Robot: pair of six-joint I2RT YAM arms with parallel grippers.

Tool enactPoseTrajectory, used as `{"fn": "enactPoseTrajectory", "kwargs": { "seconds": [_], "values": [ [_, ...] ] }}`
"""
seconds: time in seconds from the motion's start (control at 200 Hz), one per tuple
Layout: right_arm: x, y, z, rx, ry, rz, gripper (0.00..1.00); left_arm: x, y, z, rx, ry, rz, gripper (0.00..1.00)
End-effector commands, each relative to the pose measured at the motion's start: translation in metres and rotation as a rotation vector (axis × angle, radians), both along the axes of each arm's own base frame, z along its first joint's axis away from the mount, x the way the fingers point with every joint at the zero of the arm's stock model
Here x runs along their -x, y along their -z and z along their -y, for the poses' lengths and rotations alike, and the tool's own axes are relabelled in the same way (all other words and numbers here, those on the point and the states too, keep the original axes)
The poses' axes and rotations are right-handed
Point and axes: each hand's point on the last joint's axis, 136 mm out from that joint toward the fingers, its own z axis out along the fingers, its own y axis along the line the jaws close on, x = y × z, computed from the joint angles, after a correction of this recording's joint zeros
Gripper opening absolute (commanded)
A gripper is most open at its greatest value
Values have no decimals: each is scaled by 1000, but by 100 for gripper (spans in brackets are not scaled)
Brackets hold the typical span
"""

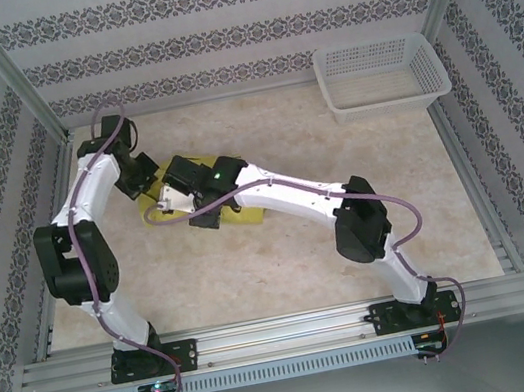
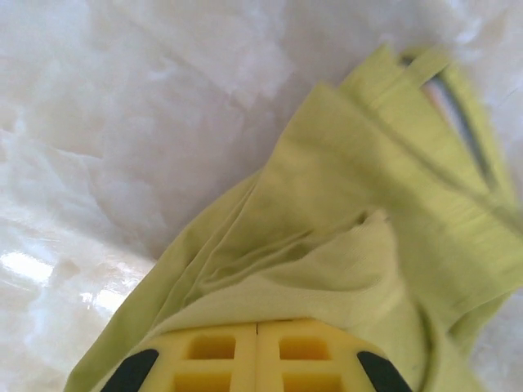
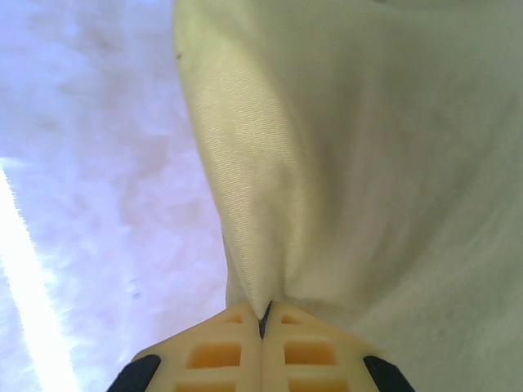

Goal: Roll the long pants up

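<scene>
Cloth is gathered at the left-centre of the table [image 1: 296, 271], where the long pants [image 1: 243, 215] lie as a folded yellow-green patch, well apart from the white basket [image 1: 330, 93] in the far right corner. Both arms are bent over this patch, so much of it is hidden from above. What can be seen suggests a long axis running left to right, dipping slightly nearer at its right end. The right claw [image 3: 263, 314] is pressed together on a pinched peak of the fabric, with the rest spreading away beyond the fingertips. The left claw [image 2: 257, 327] is likewise closed, and a fold appears to be caught at its tips. The two grips are set just beside each other on the left part of the patch. The free length is therefore judged to lie to the right and nearer, so a roll would have to be carried that way. Neither arm is clearly the closer one.
</scene>
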Motion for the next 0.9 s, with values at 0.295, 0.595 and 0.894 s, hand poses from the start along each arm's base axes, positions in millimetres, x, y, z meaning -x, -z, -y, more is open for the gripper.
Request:
{"fn": "enactPoseTrajectory", "kwargs": {
  "seconds": [0.295, 0.595, 0.894],
  "values": [
    [17, -17, 17, -111, 54, -439, 0, 15, -90, -21, -49, -36, 151, 0],
    [-37, -19, 20, -260, 187, -597, 0, 26, -97, -17, -19, -27, 172, 0],
    [-87, -9, 16, -428, 304, -691, 0, 31, -82, -6, 41, -7, 167, 0]
  ]
}}
